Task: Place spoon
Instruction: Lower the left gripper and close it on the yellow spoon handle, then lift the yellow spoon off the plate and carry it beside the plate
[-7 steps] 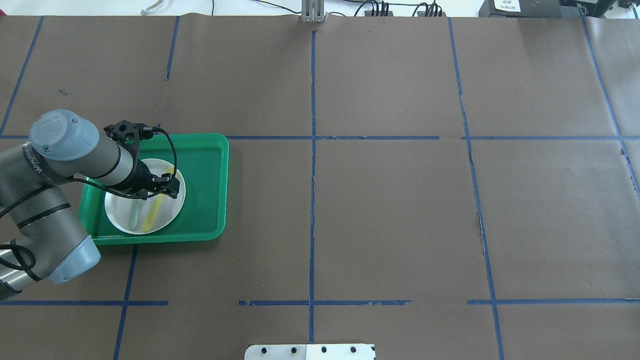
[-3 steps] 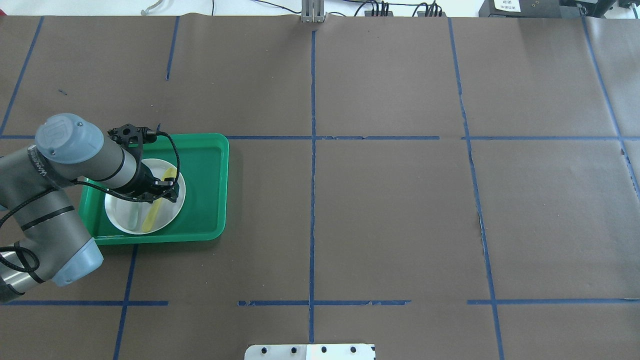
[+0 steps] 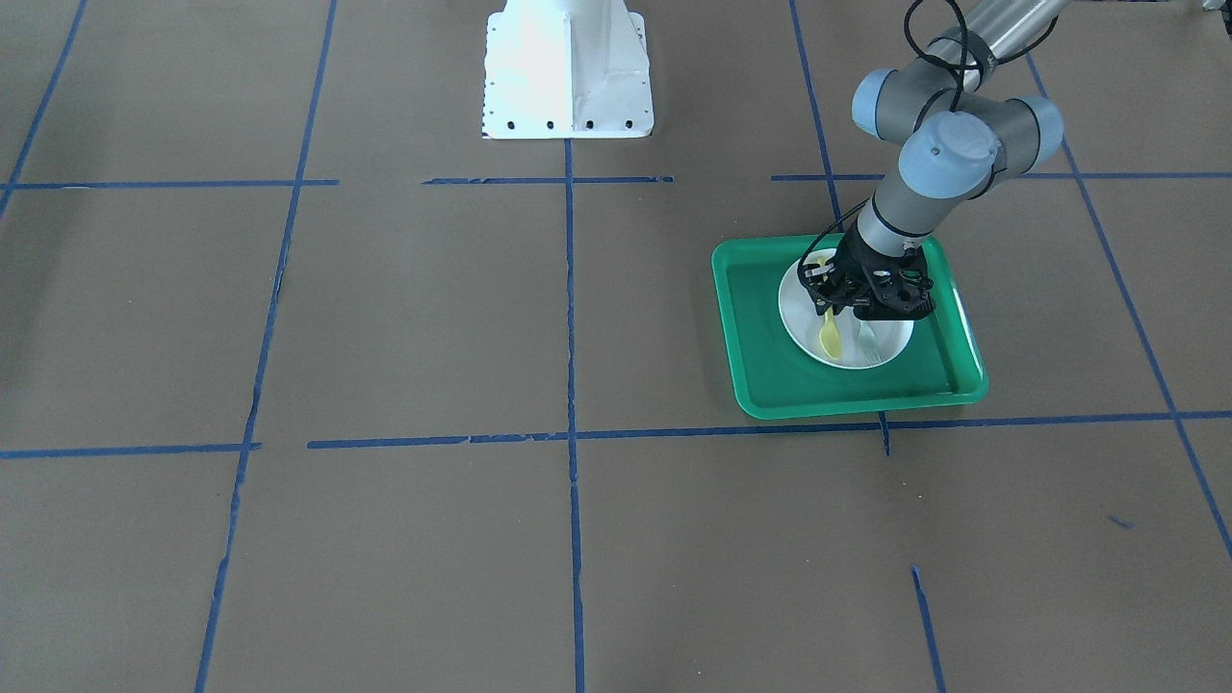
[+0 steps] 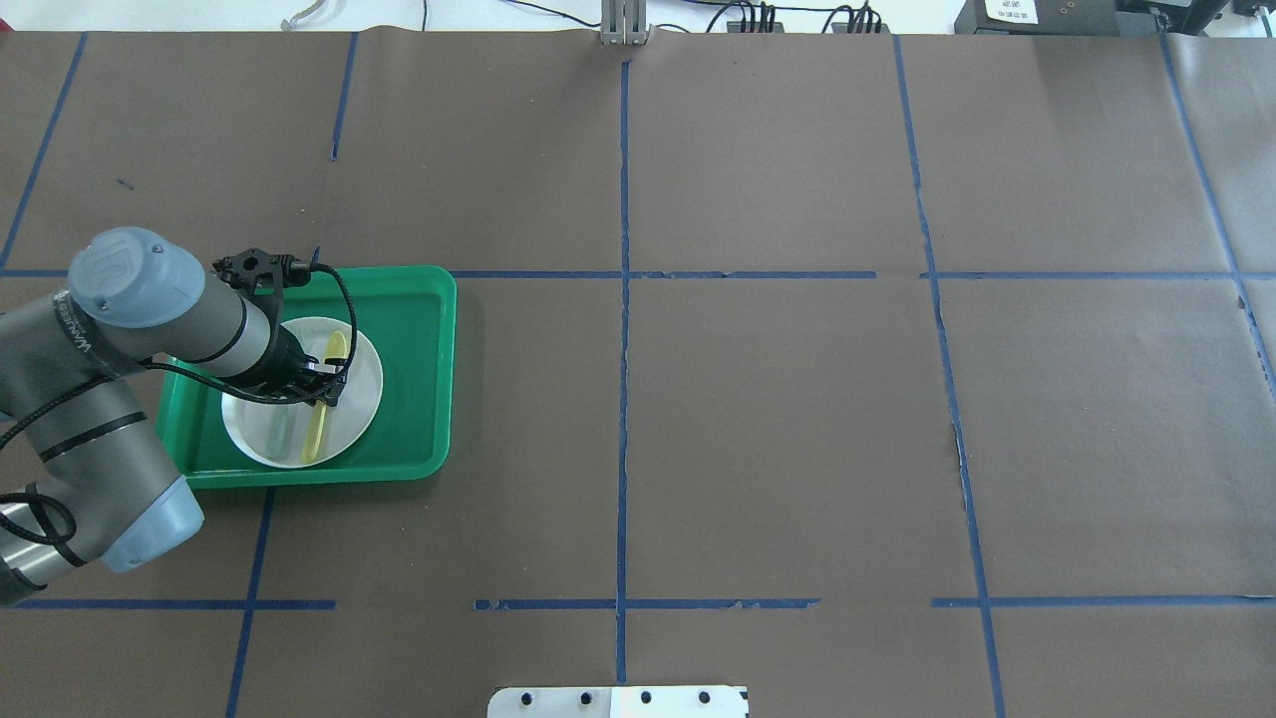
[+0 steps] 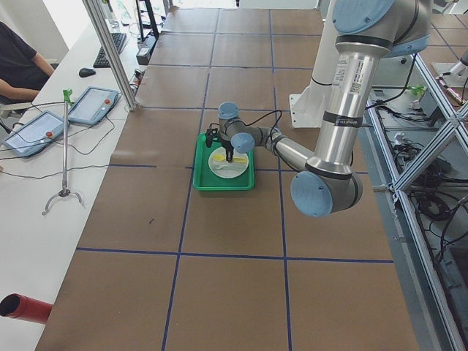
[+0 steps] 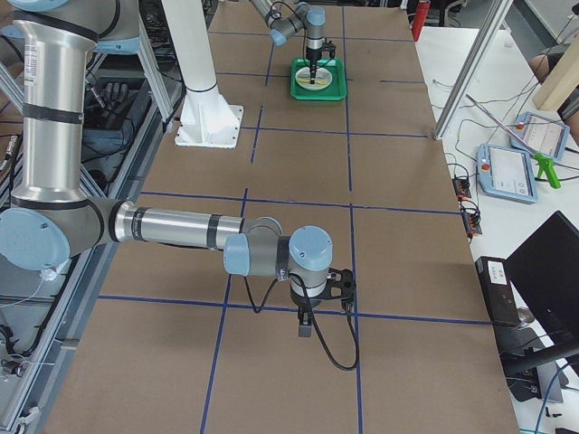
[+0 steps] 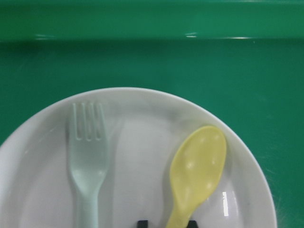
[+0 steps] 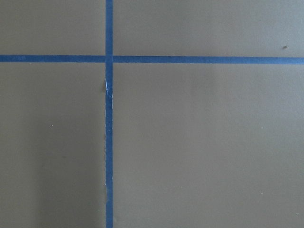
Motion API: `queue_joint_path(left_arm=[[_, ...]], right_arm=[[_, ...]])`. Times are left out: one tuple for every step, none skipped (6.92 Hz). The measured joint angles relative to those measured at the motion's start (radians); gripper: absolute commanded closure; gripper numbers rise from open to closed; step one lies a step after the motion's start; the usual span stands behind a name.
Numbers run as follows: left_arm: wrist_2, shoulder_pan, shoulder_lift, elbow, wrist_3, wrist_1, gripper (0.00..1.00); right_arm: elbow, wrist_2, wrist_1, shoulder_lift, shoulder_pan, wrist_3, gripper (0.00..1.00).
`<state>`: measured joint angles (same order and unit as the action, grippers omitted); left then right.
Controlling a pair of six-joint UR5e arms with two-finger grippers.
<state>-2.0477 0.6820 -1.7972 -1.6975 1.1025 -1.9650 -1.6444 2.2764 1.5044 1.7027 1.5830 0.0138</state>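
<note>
spoon (image 7: 197, 173): yellow plastic, smooth | tray (image 7: 152, 61): glossy green plastic | table cover (image 4: 778, 429): matt brown paper

Bright, even light; soft shadows

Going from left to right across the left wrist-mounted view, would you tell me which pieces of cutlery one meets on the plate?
On the white plate: pale green fork → yellow spoon, with the green tray showing around the plate.
</note>
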Motion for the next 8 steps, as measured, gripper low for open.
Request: queue_joint_path(left_arm=[[0.0, 0.002, 0.002, -0.005, -0.001, 0.0, 1.0], [0.0, 0.005, 0.004, -0.013, -0.002, 0.001, 1.0], [0.0, 0.009, 0.006, -0.029, -0.004, 0.006, 1.0], [-0.002, 0.015, 0.01, -0.059, -0.01, 0.025, 1.0], [-0.002, 0.027, 0.012, -0.104, -0.031, 0.074, 1.0], [-0.004, 0.046, 0.01, -0.153, -0.06, 0.144, 1.0], [-0.007, 0.064, 0.006, -0.201, -0.084, 0.216, 1.0], [-0.009, 0.077, -0.006, -0.228, -0.093, 0.266, 1.0]], right_arm=[[0.0, 0.0, 0.0, 0.0, 0.0, 0.0, 0.0], [0.0, 0.0, 0.0, 0.0, 0.0, 0.0, 0.0], [0.0, 0.0, 0.0, 0.0, 0.0, -0.001, 0.0], [0.0, 0.0, 0.0, 0.0, 0.0, -0.001, 0.0], [0.0, 0.0, 0.0, 0.0, 0.0, 0.0, 0.0], [0.0, 0.0, 0.0, 0.0, 0.0, 0.0, 0.0], [0.0, 0.0, 0.0, 0.0, 0.0, 0.0, 0.0], [0.0, 0.0, -0.001, 0.0, 0.0, -0.001, 0.0]])
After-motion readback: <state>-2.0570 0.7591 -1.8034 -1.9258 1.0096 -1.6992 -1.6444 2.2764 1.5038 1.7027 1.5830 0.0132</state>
